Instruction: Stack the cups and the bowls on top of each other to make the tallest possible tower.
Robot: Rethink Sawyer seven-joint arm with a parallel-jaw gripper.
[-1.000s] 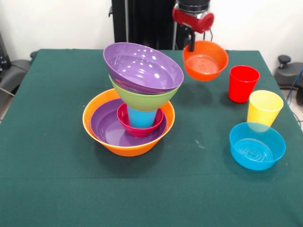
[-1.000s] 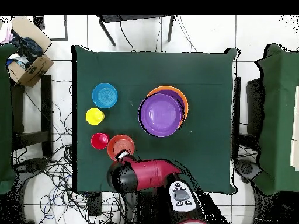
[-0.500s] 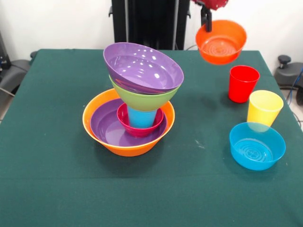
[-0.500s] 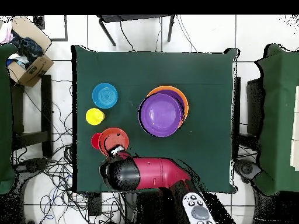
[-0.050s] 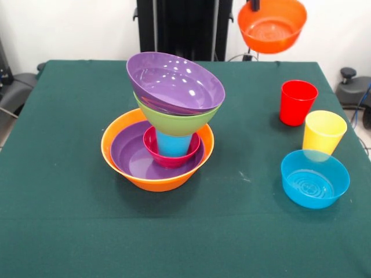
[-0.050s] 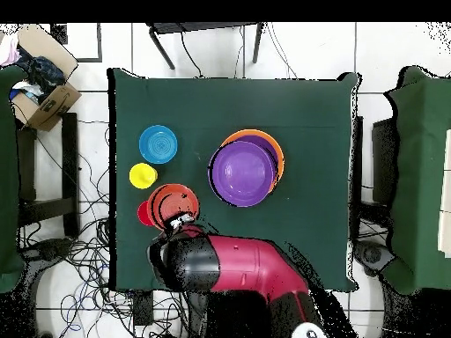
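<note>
The small orange bowl [image 5: 272, 25] hangs high above the counter's [image 5: 69, 231] far right corner, pinched at its rim by the gripper [image 5: 254, 5], of which only the tip shows at the top edge. The tower [image 5: 165, 124] stands left of centre: large orange bowl [image 5: 152, 180], purple bowl [image 5: 132, 157], pink-red bowl [image 5: 168, 159], blue cup [image 5: 173, 143], then a green bowl [image 5: 177, 123] and a second purple bowl [image 5: 174, 82], both tilted.

Judging the risk, that slanted top is the weak spot: a bowl set down off-centre, or a nudge from the arm, could slide the upper bowls off the cup. A one-sided rim hold could also let the bowl swing or slip.

The red cup [image 5: 298, 102], yellow cup [image 5: 324, 132] and blue bowl [image 5: 315, 178] wait at the right. No labels or writing are readable.
</note>
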